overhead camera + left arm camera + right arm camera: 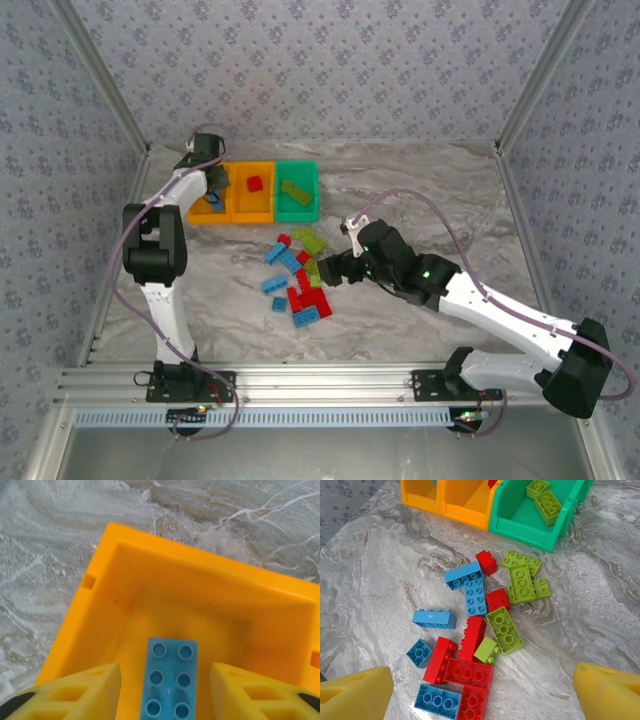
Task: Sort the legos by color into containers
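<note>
My left gripper [166, 696] hangs open inside the left orange-yellow bin [200, 580], its yellow fingers [85, 690] either side of a light blue brick [170, 680] that lies on the bin floor, with a gap on each side. The middle orange-yellow bin [252, 207] holds a red brick [255, 183]. Two lime green bricks [545, 500] lie in the green bin [520, 522]. Several loose blue, red and lime legos [480, 625] are piled on the table. My right gripper [482, 692] is open above the pile's right edge, holding nothing.
The three bins [195, 215] stand in a row at the back left of the marble-patterned table [430, 190]. Patterned walls close in the back and both sides. A metal rail [320, 380] runs along the near edge.
</note>
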You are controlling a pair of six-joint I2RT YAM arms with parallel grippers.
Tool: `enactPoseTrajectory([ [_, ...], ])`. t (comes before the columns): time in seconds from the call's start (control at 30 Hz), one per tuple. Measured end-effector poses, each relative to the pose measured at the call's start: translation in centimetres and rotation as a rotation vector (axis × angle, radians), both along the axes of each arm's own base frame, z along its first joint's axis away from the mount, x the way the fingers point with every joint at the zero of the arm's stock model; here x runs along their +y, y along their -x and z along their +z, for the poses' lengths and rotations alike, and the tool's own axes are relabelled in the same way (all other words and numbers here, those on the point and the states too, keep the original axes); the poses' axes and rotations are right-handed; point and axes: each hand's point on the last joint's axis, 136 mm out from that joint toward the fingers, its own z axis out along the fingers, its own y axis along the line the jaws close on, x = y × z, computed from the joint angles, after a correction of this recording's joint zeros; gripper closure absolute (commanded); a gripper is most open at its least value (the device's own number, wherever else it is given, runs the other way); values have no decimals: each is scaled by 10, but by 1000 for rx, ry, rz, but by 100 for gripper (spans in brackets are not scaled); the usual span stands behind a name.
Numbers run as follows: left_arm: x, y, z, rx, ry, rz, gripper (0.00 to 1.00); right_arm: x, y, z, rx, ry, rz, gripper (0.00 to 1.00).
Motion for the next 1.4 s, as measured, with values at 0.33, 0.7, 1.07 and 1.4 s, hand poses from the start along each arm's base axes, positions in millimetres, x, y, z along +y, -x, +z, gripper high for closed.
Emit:
enactPoseTrajectory([
  [0.33,-22,48,60,-81,104,-46,50,2,-2,-1,-5,-2,-8,4],
  [0.7,-194,241,216,-372,148,-662,47,30,-15,-79,124,125,3,20],
  [1.07,-187,339,153,-145,-77,-987,42,89,-15,-153,277,264,44,52],
  [1.4,-155,343,144,-146,-207,-956,39,112,-34,-170,232,416,31,59],
])
